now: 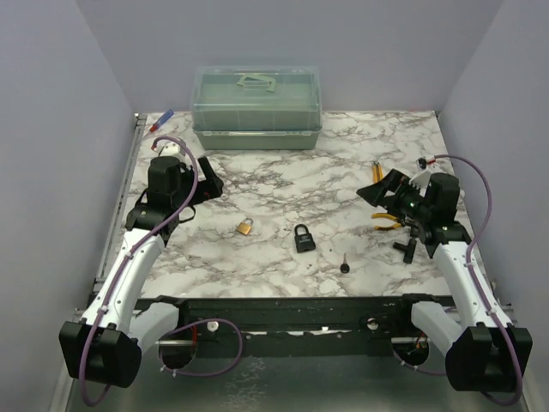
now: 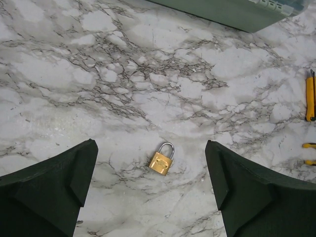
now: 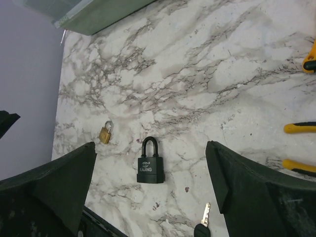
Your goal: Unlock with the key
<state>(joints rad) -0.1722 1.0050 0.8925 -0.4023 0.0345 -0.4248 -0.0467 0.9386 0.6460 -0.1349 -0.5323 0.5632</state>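
2 claws, left gripper (image 1: 208, 178) and right gripper (image 1: 382, 187), both spread wide, holding nothing. 1 tiny black-headed key (image 1: 344, 265) with a thin metal shaft lies flat on the white marble tabletop (image 1: 283, 172) near the front edge, just right of the black steel padlock (image 1: 303, 239). Probably light, stiff, skids easily; pinch the head. Long axis runs near-far, shaft pointing away from the bases.

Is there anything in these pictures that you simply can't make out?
Key: right wrist view, head cut off by the bottom edge; top view, too small for teeth.
Black padlock: keyhole shows in no view.
Box: top view, cloudy lid hides contents.
Yellow tools: right wrist view, cut by right edge.
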